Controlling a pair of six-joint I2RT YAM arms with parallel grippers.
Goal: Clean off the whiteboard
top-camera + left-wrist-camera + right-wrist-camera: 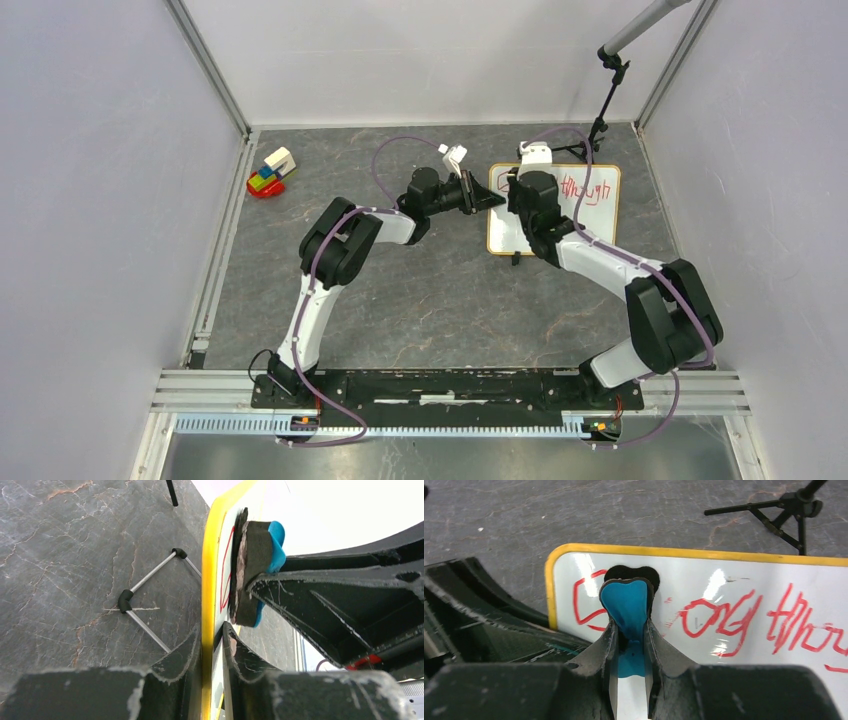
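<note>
Across the grey table (pixel 430 290), the whiteboard (pixel 598 225) is pinched by the left gripper (pixel 212 632). The eraser (pixel 626 605), clamped in the right gripper (pixel 629 625), should be swept flat rightward.

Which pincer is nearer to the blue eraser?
Right. The right pincer is shut on the blue eraser, holding it against the whiteboard. The left pincer clamps the whiteboard's edge just beside it, without touching it.

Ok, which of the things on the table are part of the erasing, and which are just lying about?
In the job:
whiteboard with red writing
blue eraser, pinched in the right gripper
left gripper, clamped on the board's edge

Lying about:
coloured toy blocks, far left
black stand, beyond the board
</note>
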